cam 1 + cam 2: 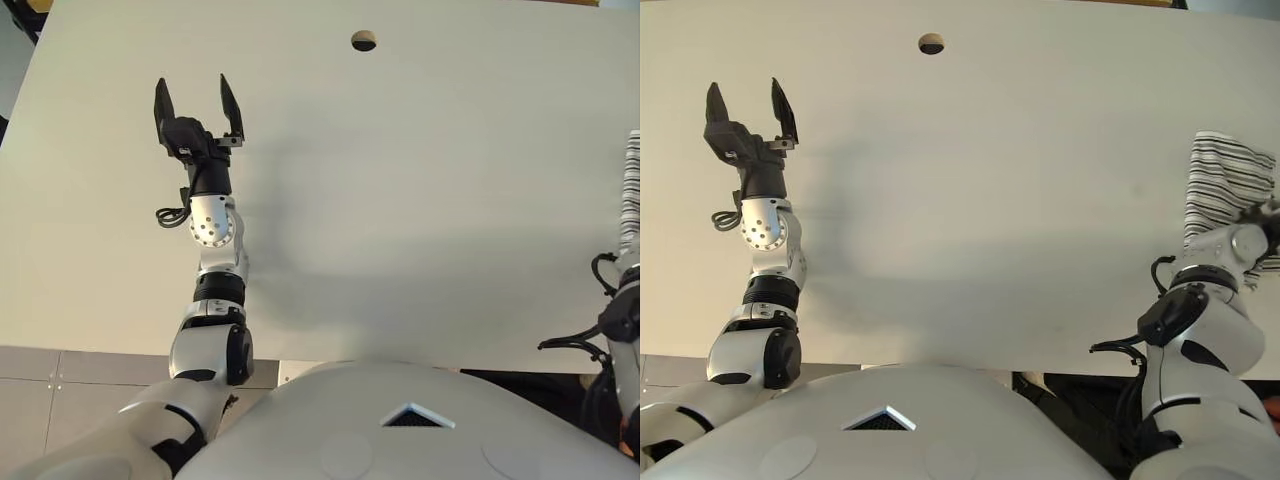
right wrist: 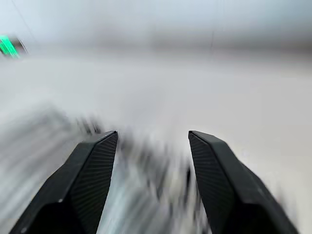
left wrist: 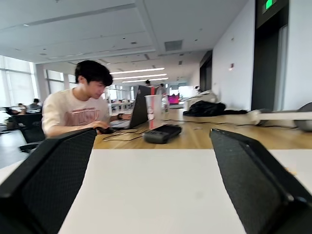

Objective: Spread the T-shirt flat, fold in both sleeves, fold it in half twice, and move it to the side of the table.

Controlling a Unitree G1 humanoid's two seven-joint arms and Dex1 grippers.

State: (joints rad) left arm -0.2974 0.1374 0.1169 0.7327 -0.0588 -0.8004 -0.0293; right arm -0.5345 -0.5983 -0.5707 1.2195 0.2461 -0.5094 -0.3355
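while the left arm (image 1: 213, 225) reaches out over the white surface (image 1: 430, 200), you can see the left jaws spread wide, with the two black fingers (image 1: 229, 103) pointing away from the robot and nothing between them. they hang over the left part of the surface. in the left wrist view the same fingers (image 3: 53, 180) stand far apart, one at each side, and the white surface runs on between them to its far edge. past that edge is a wooden desk (image 3: 204, 139) with a laptop (image 3: 139, 108), a see-through cup (image 3: 152, 108) and a dark flat box (image 3: 162, 132) on it

look to the right side for the t-shirt (image 1: 1228, 185). it has black and white stripes, and it lies in a small pile at the right edge of the surface, well apart from the left arm. you cannot tell how it is folded. the right arm (image 1: 1200, 320) comes up from the near right corner, and its wrist covers the near part of the shirt. in the right wrist view the right jaws are partly open, with a clear gap between the two dark fingers (image 2: 92, 170). blurry stripes show below and between them, but you cannot tell if the fingers touch the cloth

a small round hole (image 1: 364, 41) sits in the surface near its far edge, about the middle
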